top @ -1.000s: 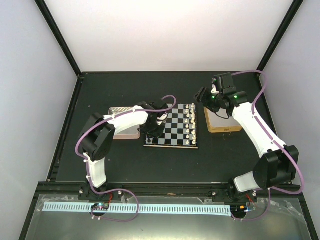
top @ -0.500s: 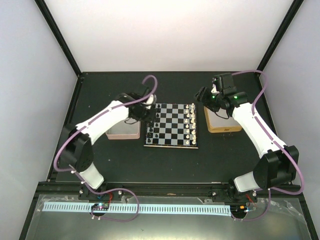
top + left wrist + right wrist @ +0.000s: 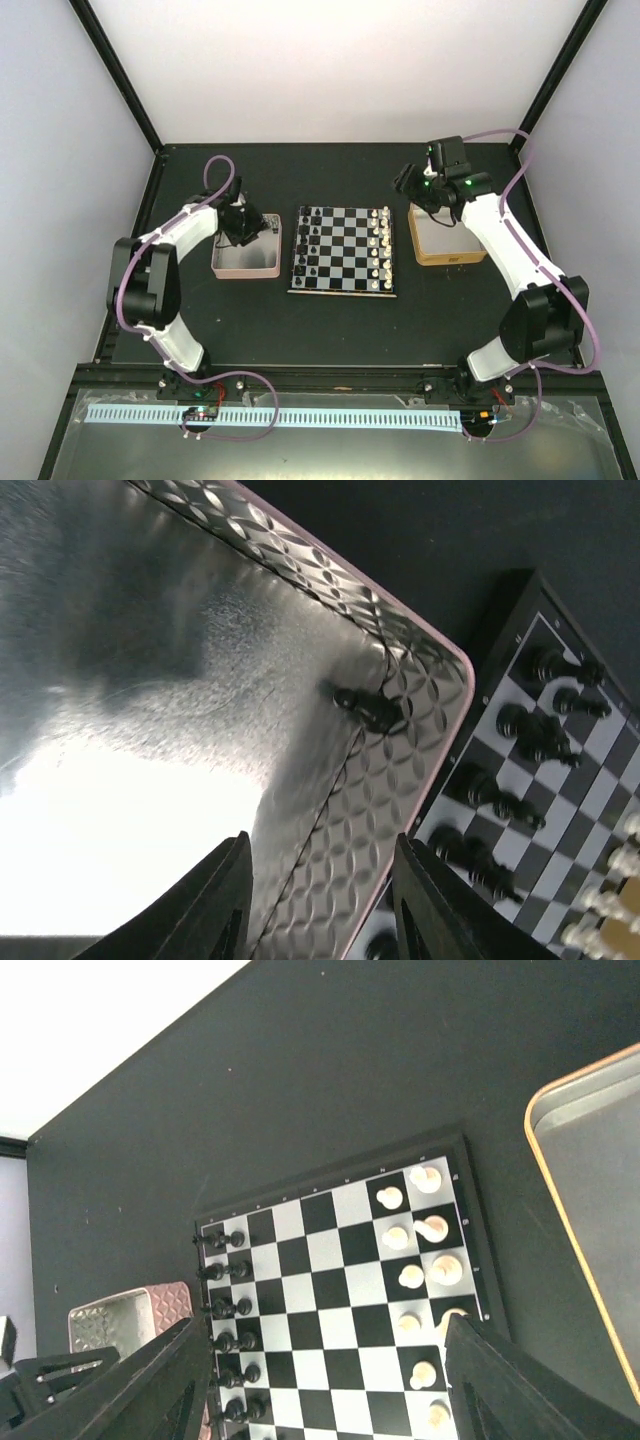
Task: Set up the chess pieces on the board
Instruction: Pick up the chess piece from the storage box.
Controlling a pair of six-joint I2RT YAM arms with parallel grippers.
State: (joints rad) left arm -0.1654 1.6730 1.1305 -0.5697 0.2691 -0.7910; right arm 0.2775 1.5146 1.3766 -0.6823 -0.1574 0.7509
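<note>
Black-and-silver board (image 3: 343,252) sitting mid-frame overhead, black chess pieces (image 3: 312,245) lining its left files, white pieces (image 3: 380,250) lining its right; setup looking nearly done.
Left wrist: left gripper (image 3: 320,910), jaws part-open and empty, hovering over pink-rimmed tin (image 3: 395,780); one black piece (image 3: 370,708) lying in its corner, centre-right, waiting for placing.
Right wrist: right gripper (image 3: 330,1390) gaping wide, holding nothing, above board at lower centre.

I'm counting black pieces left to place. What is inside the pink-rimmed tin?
One black chess piece lies near a corner of the pink-rimmed tin. Glare and the left hand hide part of its floor, so more cannot be ruled out.
</note>
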